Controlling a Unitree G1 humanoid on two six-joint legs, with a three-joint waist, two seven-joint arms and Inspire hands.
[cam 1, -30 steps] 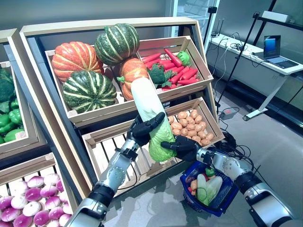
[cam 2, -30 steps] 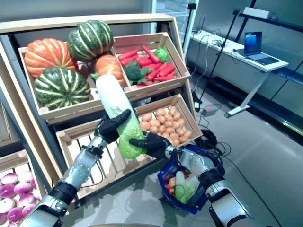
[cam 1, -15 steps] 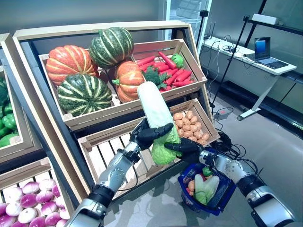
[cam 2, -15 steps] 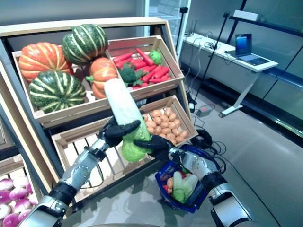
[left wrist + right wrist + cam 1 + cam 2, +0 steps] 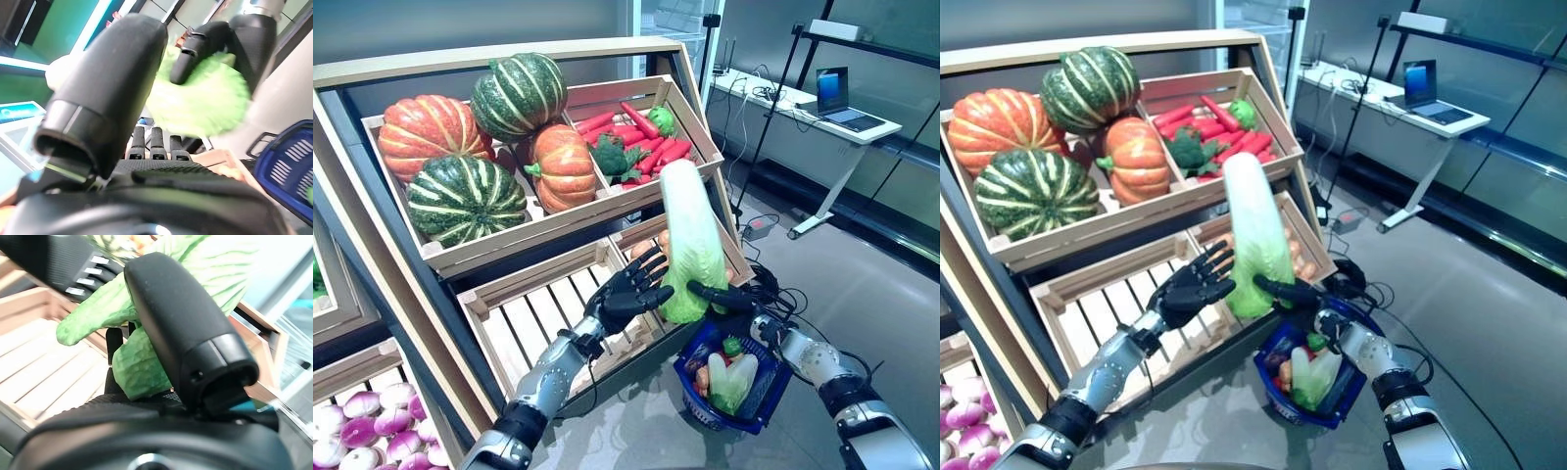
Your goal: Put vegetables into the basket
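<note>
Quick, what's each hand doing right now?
Left hand: open, straight fingers against the napa cabbage.
Right hand: shut on the napa cabbage's leafy end, above the blue basket.

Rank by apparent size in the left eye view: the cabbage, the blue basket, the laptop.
1. Cabbage, though it is held nearer the camera.
2. Blue basket, close to the cabbage in size, so this order is unsure.
3. Laptop, far away.

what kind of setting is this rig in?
Likely a mock grocery produce stand inside a lab or office: slanted wooden crates of pumpkins and carrots, plus a desk with a laptop behind.
</note>
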